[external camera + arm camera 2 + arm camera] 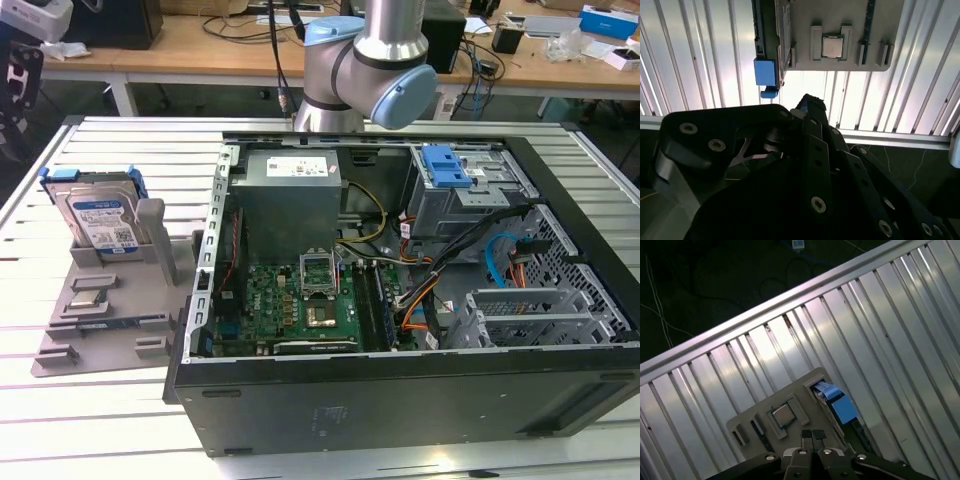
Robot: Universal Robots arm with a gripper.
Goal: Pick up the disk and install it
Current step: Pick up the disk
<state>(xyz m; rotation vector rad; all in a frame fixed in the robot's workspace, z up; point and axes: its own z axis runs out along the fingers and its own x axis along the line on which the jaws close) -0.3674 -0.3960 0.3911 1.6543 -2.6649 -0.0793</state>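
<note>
Strong glare on the ribbed table [700,60]; dark, shadowed foreground.

Both wrist views look down onto the tray [894,30] [759,408].

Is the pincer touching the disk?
Apart. In the exterior view the disk stands alone in the grey tray, nothing gripping it; in the first wrist view the pincer hangs high above it.

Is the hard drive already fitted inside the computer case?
No, the disk stands upright in a slot of the grey tray, outside the open computer case, on the exterior view's left.
</note>
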